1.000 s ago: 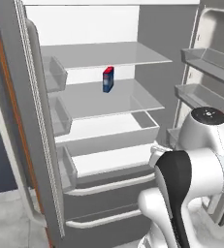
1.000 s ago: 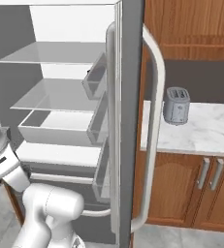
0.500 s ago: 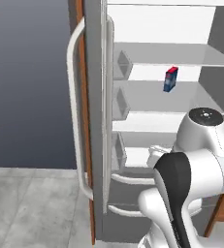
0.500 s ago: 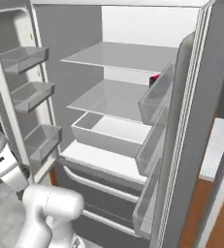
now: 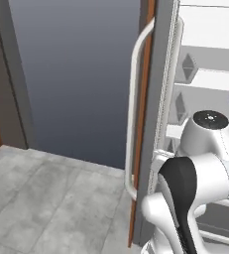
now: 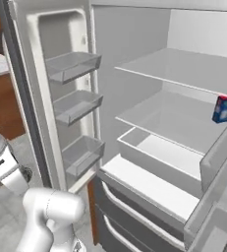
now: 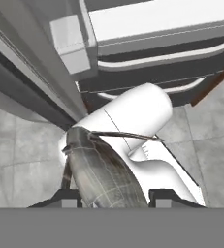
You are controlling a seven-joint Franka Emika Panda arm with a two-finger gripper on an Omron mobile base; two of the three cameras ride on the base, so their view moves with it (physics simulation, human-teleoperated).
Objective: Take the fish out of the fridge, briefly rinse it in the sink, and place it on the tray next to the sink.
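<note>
No legible text or labels anywhere.

- You have a dark grey fish with a faint pale grid pattern.
- Your tall grey fridge carries see-through grey shelves.
- You can spot a red-and-blue box.
- Your floor is mottled grey tile.

The fish looks dark grey with a slight sheen and a fine net-like scale pattern. The fridge is smooth matt grey outside, with see-through grey, glass-like shelves and clear bins. The floor reads as mottled, matt grey stone.
</note>
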